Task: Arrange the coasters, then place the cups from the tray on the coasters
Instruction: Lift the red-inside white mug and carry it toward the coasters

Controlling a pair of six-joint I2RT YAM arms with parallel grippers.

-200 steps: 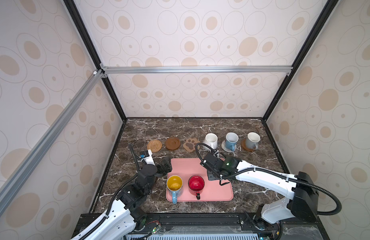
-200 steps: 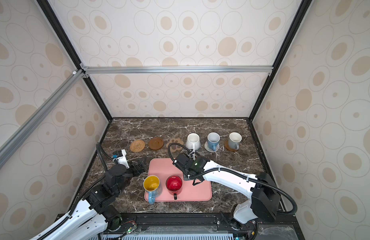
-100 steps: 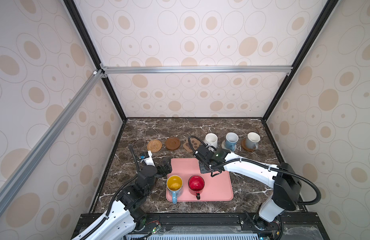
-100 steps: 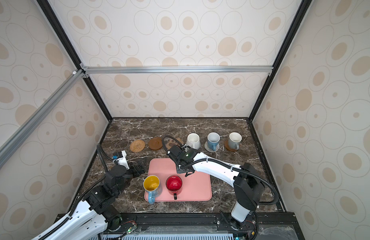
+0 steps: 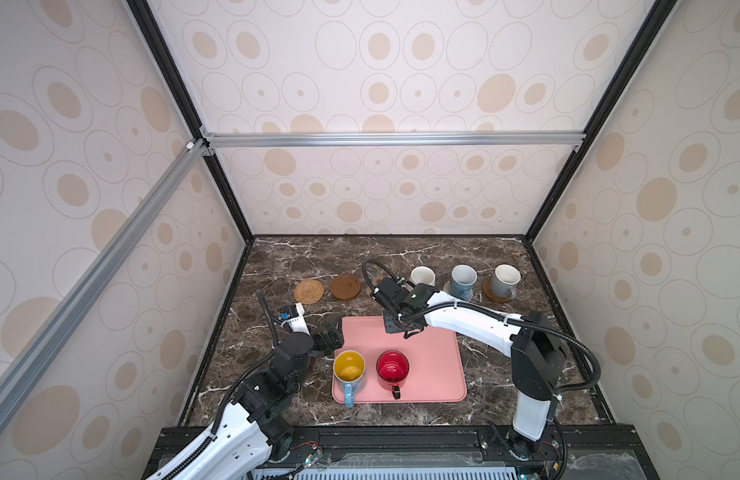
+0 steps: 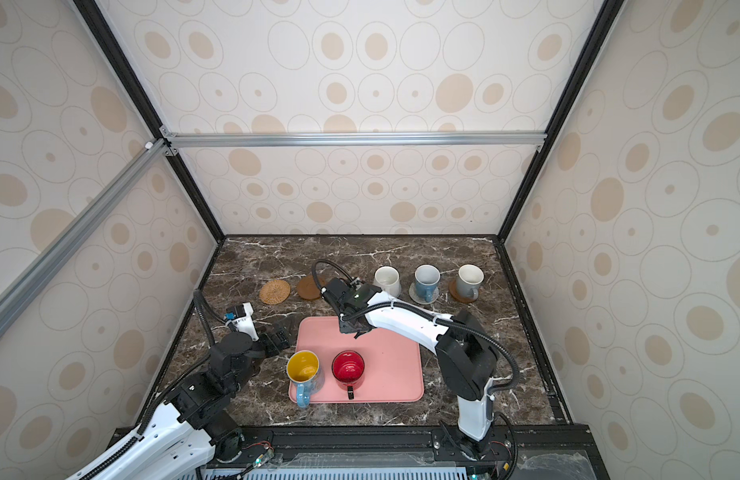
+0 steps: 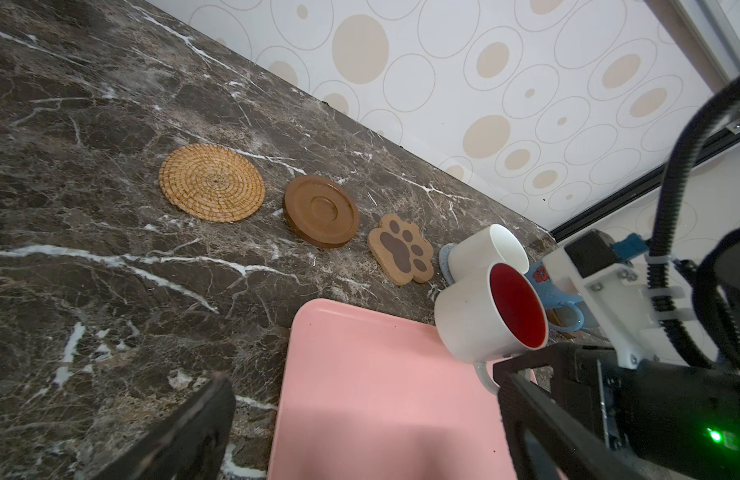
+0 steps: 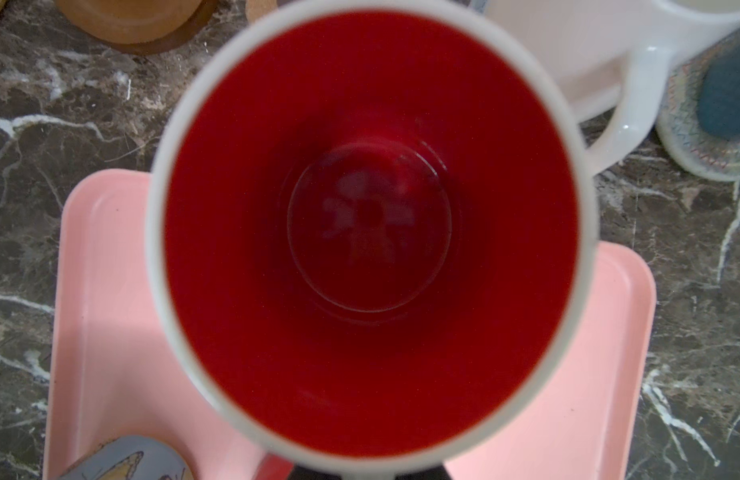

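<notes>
Marble table (image 5: 276,266), your right gripper (image 5: 395,327) clamped on the handle of the red-lined cup (image 7: 472,320), over the far edge of the tray (image 5: 434,374), near the paw coaster (image 7: 401,249), your left gripper (image 5: 330,336) spread wide beside the tray

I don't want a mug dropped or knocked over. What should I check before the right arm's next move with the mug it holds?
1. Right gripper shut on the red-lined mug by its handle: ok.
2. Paw coaster bare, nothing on it: ok.
3. Room between that coaster and the white mug next to it: cannot tell.
4. Left gripper open, by the tray corner, away from the coaster: ok.
5. Red-lined mug held level: ok.
</notes>
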